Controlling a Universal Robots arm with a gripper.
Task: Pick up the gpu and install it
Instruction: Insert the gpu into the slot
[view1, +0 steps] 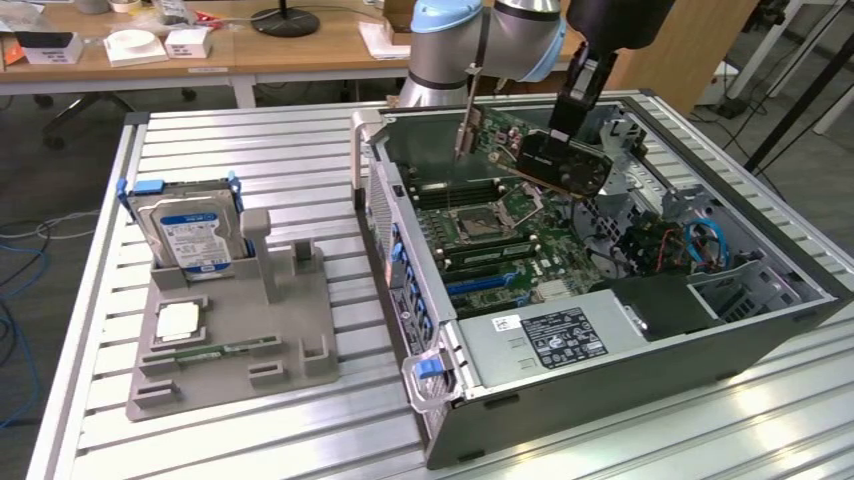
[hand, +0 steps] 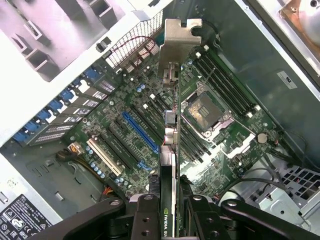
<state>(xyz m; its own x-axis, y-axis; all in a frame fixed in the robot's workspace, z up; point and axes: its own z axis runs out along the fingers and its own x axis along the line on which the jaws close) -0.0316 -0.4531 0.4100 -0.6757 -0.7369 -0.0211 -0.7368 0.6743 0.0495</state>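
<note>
My gripper (view1: 571, 128) is shut on the gpu (view1: 562, 165), a black card with a silvery bracket (view1: 469, 122) at one end. The card hangs tilted above the open computer case (view1: 400, 250), over the motherboard (view1: 497, 232), without touching it. In the wrist view the gpu (hand: 171, 150) is seen edge-on between my gripper (hand: 171, 210) fingers (hand: 145, 216), with its bracket (hand: 178, 40) at the far end. A long blue slot (hand: 140, 132) on the motherboard (hand: 220, 135) lies beside the line of the card, apart from it.
A grey holder (view1: 274, 330) stands on the slatted metal table (view1: 254, 140) at the exterior view's left. It carries a hard drive (view1: 198, 232), a square chip (view1: 178, 322) and a green memory stick (view1: 220, 350). A power supply (view1: 561, 335) and cables (view1: 694, 245) fill the case's near end.
</note>
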